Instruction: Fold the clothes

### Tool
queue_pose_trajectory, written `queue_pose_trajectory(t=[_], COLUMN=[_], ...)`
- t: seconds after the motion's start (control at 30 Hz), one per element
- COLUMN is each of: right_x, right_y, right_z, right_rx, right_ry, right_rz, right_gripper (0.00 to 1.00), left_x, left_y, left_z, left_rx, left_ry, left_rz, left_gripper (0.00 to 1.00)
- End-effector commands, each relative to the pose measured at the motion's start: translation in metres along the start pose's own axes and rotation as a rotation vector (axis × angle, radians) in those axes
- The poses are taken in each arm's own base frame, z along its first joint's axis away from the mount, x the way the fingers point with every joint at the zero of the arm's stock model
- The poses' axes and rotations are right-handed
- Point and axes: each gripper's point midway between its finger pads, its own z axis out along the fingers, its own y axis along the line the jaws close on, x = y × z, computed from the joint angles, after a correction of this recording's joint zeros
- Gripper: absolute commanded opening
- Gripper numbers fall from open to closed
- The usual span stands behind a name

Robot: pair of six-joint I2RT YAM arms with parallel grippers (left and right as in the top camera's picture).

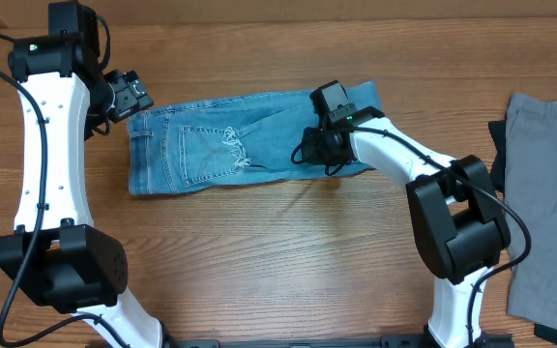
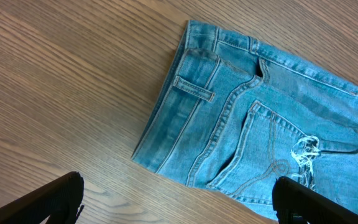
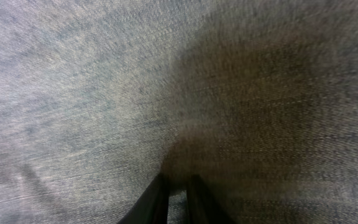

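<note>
Right hand, narrowed to a sliver and apparently pinching denim, rests on the 3 o'clock end of the jeans, which lie mid-worktop as a short doubled strip. Left hand hangs wide at the waistband, 9 o'clock. Judged part-folded, with a final fold outstanding. Bare worktop lies at 6 o'clock; grey garments crowd 3 o'clock.
</note>
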Motion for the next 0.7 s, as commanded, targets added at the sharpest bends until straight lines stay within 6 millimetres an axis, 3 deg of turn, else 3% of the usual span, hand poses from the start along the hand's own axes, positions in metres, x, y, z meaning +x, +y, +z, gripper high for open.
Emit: queue_pose_trajectory(t=[0.0,0.1,0.23,0.37,0.5,0.67], right_x=[0.010,-0.004,-0.038,-0.074,-0.085,-0.085], right_y=[-0.018,-0.011,-0.007,-0.028,-0.061,-0.091], right_z=[0.008,-0.015,-0.060,-0.102,-0.109,-0.095], right_rx=[0.041,0.008,-0.005,0.040,0.070,0.100], right_ry=[0.035,0.026,-0.069,-0.212,-0.232,-0.213], right_rz=[0.023,0.038,0.050,0.092,0.158,0.211], right_gripper=[0.11,0.11,0.11,0.11,0.11,0.11], left_x=[-0.001,-0.001,-0.001,-0.001,-0.001,-0.001], left_y=[0.002,0.002,0.002,0.002,0.002,0.002], left_z=[0.001,0.001,0.001,0.001,0.001,0.001], left_rx=[-0.001,-0.001,-0.001,-0.001,-0.001,-0.001], left_ry=[0.002,0.002,0.002,0.002,0.002,0.002], left_rz=[0.000,0.000,0.000,0.000,0.000,0.000], left_gripper=[1.00,1.00,1.00,1.00,1.00,1.00])
